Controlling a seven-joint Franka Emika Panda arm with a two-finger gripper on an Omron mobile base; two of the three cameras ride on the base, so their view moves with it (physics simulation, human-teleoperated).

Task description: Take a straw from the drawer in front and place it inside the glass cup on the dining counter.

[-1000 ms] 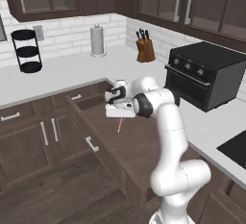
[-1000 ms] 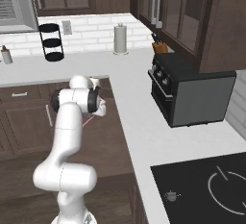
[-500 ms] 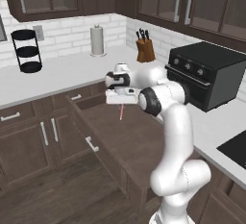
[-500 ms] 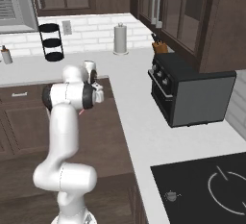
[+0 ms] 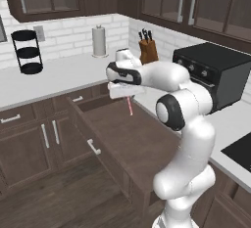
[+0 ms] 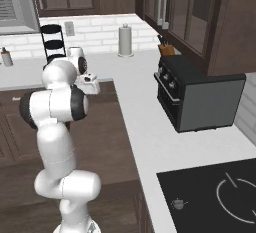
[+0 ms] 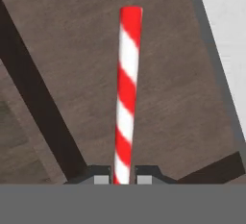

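Pinching the straw (image 7: pixel 127 98), the closed claw (image 7: pixel 122 179) hangs above the open drawer (image 5: pixel 122 139).

Arm (image 5: pixel 188 124) was glossy white w/ rounded, tube-like links; dark grey/black round caps at the joints, biggest one just behind the forearm. Wrist section nearest the hand had a dark band round it. Hand block itself was white & boxy. Two small dark finger tips (image 7: pixel 98 175) w/ light grey square pads on their inner ends. No cables, screws or markings could be made out.
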